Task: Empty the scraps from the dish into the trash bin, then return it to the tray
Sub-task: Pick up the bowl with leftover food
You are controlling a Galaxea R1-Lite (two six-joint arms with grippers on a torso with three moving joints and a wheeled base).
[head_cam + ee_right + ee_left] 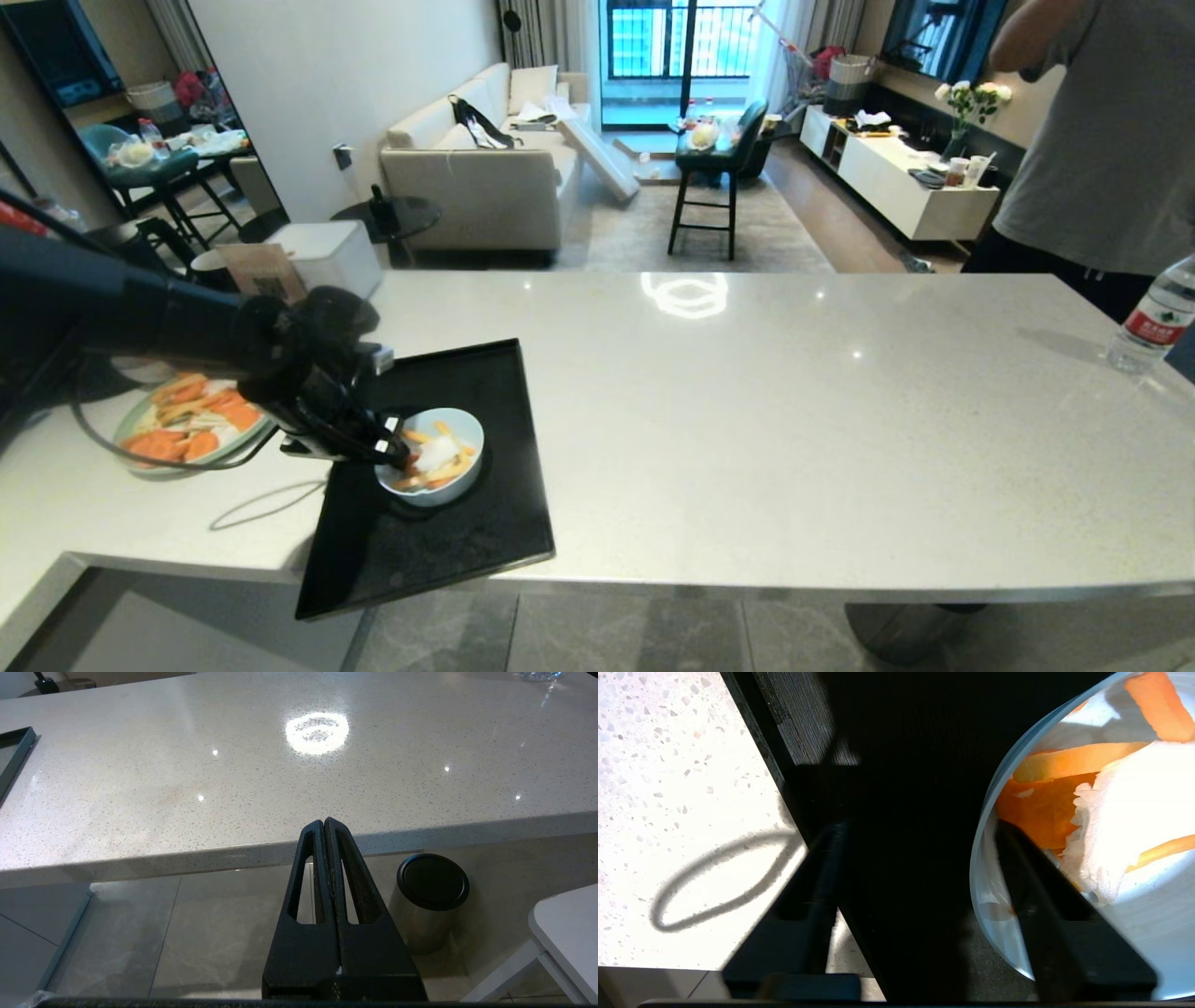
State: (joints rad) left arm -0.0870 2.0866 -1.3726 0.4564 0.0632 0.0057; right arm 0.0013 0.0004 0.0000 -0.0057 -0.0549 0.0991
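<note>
A long pale speckled stone counter (747, 420) fills the scene, glossy enough to throw back a ring of ceiling light, and beyond it lies a living room with a cream sofa (485, 177), a dark bar stool (714, 177), a white low cabinet (896, 182) carrying flowers, and a balcony door at the back. A person in a grey shirt (1102, 131) stands at the counter's far right corner, near a plastic water bottle (1153, 322). On the counter's left end sits the tray (448, 551), its near corner jutting over the edge. On the tray rests the dish (431, 457), holding the scraps (434, 455) — orange and yellow strips around a white lump. Left of the tray is a pale-green plate (187, 429) heaped with orange slices. The left gripper (392, 450) is down at the dish's left rim, jaws parted and straddling it, one finger (1031, 882) inside the bowl and the other outside over the tray, not yet pinching. The right gripper (324, 828) is held higher than the counter top with its jaws pressed together, empty, with a dark steel cylinder (427, 900) on the tiled floor below.
</note>
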